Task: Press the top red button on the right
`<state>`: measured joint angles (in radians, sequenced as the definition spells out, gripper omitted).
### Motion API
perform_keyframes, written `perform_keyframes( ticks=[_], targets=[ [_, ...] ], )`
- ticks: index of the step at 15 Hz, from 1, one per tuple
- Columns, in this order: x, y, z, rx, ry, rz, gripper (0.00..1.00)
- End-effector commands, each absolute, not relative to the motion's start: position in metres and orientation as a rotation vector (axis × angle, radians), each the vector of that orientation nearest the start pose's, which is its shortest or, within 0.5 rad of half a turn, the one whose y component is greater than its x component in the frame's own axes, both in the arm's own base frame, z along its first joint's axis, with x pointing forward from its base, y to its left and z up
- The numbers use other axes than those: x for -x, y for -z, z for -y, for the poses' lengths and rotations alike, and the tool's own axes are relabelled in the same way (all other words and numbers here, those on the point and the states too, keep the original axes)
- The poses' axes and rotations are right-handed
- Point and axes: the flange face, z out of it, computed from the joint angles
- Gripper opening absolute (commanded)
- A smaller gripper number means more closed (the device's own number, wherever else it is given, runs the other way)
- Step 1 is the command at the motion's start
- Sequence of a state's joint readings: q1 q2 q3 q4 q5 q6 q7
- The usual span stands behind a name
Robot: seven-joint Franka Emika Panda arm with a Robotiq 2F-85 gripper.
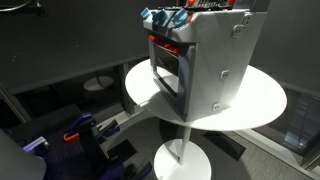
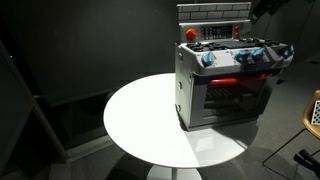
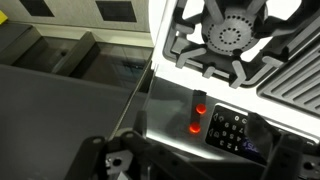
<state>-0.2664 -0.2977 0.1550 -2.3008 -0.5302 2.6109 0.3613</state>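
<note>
The red button [image 3: 200, 108] is small and dull red, set on the toy stove's [image 3: 170, 100] silver panel at 7 o'clock from the burner grate [image 3: 232, 38] (a brighter red button [image 3: 194, 127] glows just below). The gripper [image 3: 200, 165] sits at 6 o'clock, apart from it. How wide its fingers stand cannot be told.

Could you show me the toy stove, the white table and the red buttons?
toy stove [image 2: 235, 98]: exterior view, oven door.
white table [image 2: 140, 115]: exterior view, bare top.
red buttons [image 3: 200, 108]: wrist view, upper button.

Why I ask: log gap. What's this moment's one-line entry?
phase: hover | gripper: above stove, apart from red button, jaws unclear | stove: on table
</note>
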Motion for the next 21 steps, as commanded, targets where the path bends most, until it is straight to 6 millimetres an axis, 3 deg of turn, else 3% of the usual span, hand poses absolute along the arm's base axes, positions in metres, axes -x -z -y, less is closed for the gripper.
perform_keyframes(
  ticks=[1,9,21],
  targets=[
    [-0.529,-0.530,0.049,3.341,1.109,-0.224,1.00],
    [-0.557,-0.517,0.064,3.346,1.093,-0.316,1.00],
    [-0.555,-0.510,0.067,3.345,1.080,-0.291,1.00]
  ],
)
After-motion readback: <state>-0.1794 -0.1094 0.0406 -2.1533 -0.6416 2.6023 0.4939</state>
